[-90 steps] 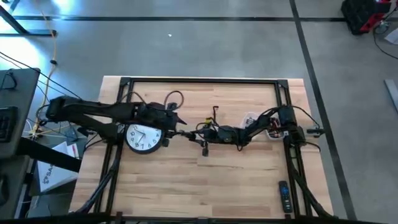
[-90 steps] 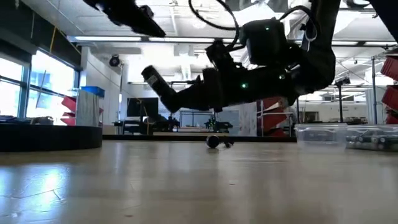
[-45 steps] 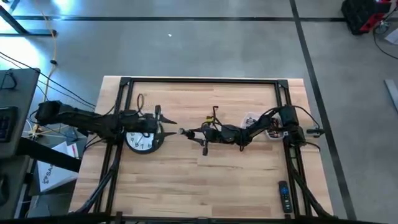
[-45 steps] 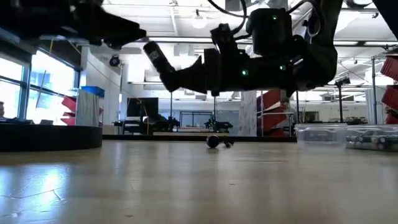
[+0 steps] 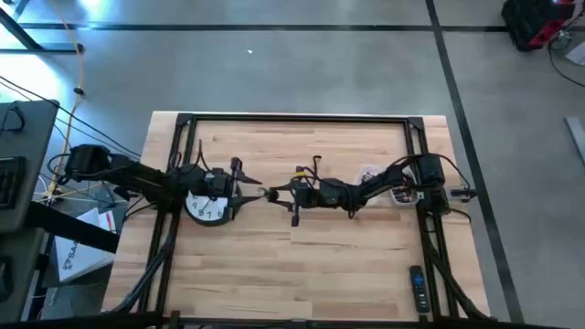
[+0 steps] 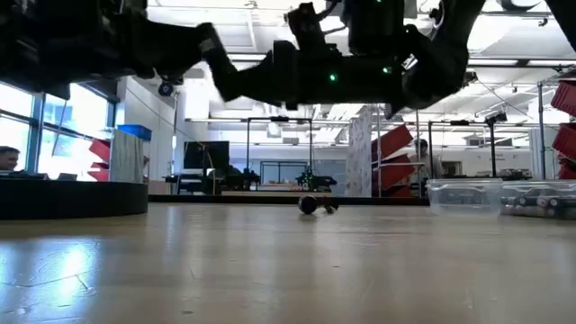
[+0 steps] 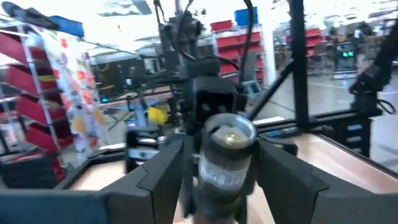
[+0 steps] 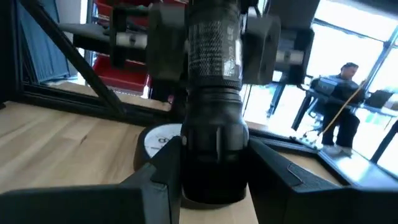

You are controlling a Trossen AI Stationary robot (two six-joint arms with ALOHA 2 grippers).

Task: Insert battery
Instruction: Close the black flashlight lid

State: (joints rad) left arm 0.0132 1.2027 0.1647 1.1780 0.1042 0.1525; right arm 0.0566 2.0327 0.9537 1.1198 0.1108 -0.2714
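From above, your left gripper and right gripper meet just beside the wall clock. At table height, both hang above the table. Your left wrist shows jaws around one end of a flashlight; your right wrist shows jaws clamping the same flashlight, the clock behind.

Clock under left arm; near table half free.
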